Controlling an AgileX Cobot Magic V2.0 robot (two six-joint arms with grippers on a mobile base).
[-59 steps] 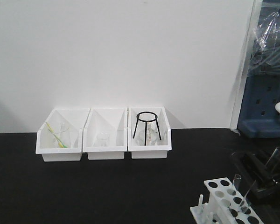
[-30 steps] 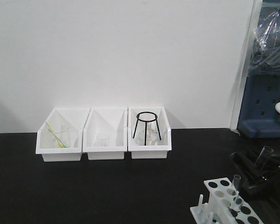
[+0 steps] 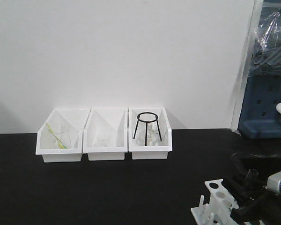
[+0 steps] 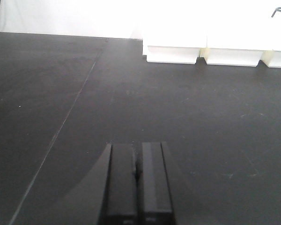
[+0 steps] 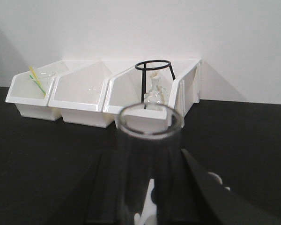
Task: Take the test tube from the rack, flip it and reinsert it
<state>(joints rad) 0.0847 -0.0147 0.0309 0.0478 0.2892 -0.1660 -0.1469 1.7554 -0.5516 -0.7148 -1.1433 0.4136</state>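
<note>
**Front view:** small white plastic test-tube rack [image 3: 216, 197] at the near right corner of the black table [image 3: 84, 192]. The right gripper [image 3: 253, 199] grasps a clear glass test tube [image 3: 250, 177] just beside it.

**Left wrist view:** left gripper [image 4: 137, 183] clenched, holding nothing.

**Right wrist view:** the tube's open mouth points up.

A plain white wall [image 3: 122, 51] rises behind a black tabletop [image 3: 84, 187], evenly lit. Three white open-front bins [image 3: 104, 140] stand against the wall. Right of the bins is a blue perforated panel [image 3: 264, 105], with crinkled clear plastic [image 3: 271, 28] above it.
</note>
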